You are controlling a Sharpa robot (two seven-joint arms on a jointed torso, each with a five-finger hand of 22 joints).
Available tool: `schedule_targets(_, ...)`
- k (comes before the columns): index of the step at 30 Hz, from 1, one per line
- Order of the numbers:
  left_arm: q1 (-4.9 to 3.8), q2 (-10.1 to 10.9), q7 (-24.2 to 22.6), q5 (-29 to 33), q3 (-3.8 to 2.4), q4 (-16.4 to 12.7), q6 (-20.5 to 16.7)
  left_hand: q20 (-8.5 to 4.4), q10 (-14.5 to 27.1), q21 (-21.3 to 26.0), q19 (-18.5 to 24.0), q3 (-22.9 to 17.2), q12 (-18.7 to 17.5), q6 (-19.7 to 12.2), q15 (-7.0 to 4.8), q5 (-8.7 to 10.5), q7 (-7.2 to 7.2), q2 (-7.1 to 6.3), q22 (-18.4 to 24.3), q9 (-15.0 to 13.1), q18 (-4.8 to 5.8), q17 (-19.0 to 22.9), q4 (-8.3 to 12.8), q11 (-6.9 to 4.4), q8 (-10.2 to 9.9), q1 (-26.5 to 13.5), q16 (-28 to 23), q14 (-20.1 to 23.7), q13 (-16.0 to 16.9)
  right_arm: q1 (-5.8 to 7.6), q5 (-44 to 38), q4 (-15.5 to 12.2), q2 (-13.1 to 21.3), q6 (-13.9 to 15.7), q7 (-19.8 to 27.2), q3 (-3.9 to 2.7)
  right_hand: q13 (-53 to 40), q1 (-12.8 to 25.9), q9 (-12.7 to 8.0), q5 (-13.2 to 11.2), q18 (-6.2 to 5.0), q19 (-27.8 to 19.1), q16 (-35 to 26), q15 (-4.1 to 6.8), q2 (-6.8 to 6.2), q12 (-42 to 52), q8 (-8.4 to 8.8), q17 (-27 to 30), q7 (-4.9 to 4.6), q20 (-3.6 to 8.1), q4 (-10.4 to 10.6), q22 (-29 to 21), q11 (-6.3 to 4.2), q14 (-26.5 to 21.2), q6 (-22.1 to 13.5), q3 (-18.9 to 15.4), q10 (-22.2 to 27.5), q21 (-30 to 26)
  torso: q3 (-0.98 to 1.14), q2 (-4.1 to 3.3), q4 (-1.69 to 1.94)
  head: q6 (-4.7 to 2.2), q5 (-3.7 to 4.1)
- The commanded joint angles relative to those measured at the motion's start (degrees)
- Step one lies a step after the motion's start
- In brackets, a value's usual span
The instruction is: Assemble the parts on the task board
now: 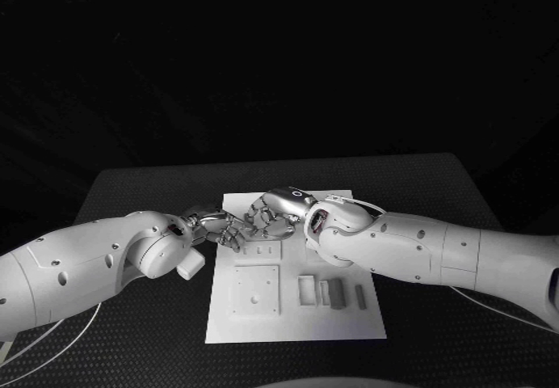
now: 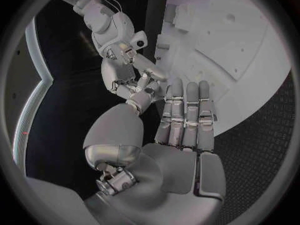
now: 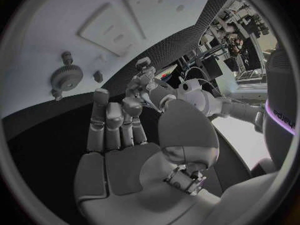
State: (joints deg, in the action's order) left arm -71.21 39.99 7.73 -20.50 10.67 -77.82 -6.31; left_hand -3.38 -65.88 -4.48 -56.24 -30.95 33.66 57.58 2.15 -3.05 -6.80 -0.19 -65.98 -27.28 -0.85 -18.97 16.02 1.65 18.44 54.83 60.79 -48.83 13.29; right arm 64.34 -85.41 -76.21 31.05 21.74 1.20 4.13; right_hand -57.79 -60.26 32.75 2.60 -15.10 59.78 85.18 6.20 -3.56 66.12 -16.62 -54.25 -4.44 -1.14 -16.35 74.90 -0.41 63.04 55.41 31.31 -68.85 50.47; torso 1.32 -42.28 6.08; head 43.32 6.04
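The white task board (image 1: 292, 327) lies in the middle of the black table. My left hand (image 1: 221, 230) and right hand (image 1: 275, 214) meet fingertip to fingertip over its far left part. In the left wrist view my left hand (image 2: 181, 120) has straight fingers and its thumb apart, the thumb tip touching my right hand (image 2: 125, 67). The right wrist view shows my right hand (image 3: 125, 135) with its fingers up and an empty palm, my left hand (image 3: 147, 85) just beyond. A grey gear (image 3: 65, 76) sits on the board (image 3: 56, 20). I see no part in either hand.
A raised square plate (image 1: 256, 289) sits on the board's near left. Beside it stand a pale block (image 1: 306, 289), a grey bar (image 1: 338, 295) and a thin bar (image 1: 360, 296). A small peg (image 3: 98, 76) stands near the gear. Black table surrounds the board.
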Motion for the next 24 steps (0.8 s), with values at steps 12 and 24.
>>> schedule_targets(12,-0.07,-0.32,-0.74,-0.08,-0.05,0.06,-1.06,-0.29,-1.73,-0.23,-1.10,-2.29,-0.20,1.62,-0.25,0.21,0.60,1.77,-0.36,-0.59,0.51,-0.35,-0.64,-0.39,1.07,0.92,0.50,-1.04,0.66,-0.02,-0.05,0.07,0.03,-1.47,-0.64,-0.02,-0.04,0.93,-0.05,0.18,0.10,0.28,0.06,0.32,-0.56,0.02,0.69,0.11,-1.49,0.13,0.00,0.66,-0.11,-0.17,0.44,0.28,0.24,0.18,0.06,0.02,-0.03,0.01,-0.02)
schedule_targets(24,-0.08,-0.48,0.55,-0.01,-0.07,0.48,-2.39,-0.76,-3.95,-0.50,-1.65,-3.23,-0.07,3.21,-0.70,0.19,1.37,2.39,-0.98,-1.22,0.53,-0.72,-1.45,-1.21,1.93,-0.81,0.86,-1.79,1.85,0.21,0.87,0.75,2.09,1.85,-0.91,-0.21,0.59,1.39,-2.74,0.18,0.17,-1.58,-1.52,-3.24,-4.94,-1.62,6.77,0.79,-5.36,-0.78,0.43,0.39,3.62,-2.11,-10.39,0.85,3.64,-1.12,0.14,0.05,-0.19,-0.07,-0.10)
